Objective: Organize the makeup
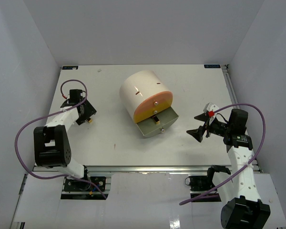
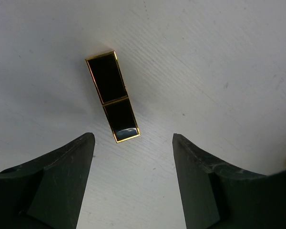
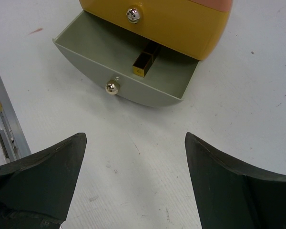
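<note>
Bars: two. First bar (image 2: 112, 96) lies just ahead of the left fingers (image 2: 62, 181); second bar (image 3: 146, 60) lies ahead of the right fingers (image 3: 43, 181), inside the grey drawer (image 3: 86, 45). Cylinder (image 1: 140, 90): one. Drawers: three, counting yellow drawer (image 3: 181, 24) and pink drawer (image 3: 214, 4). Knobs (image 3: 112, 87): two clear, probably three.

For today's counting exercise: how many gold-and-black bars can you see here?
2. One bar lies on the table ahead of the left tool; another bar sits inside the open grey drawer. Closed drawers may hide more.
</note>
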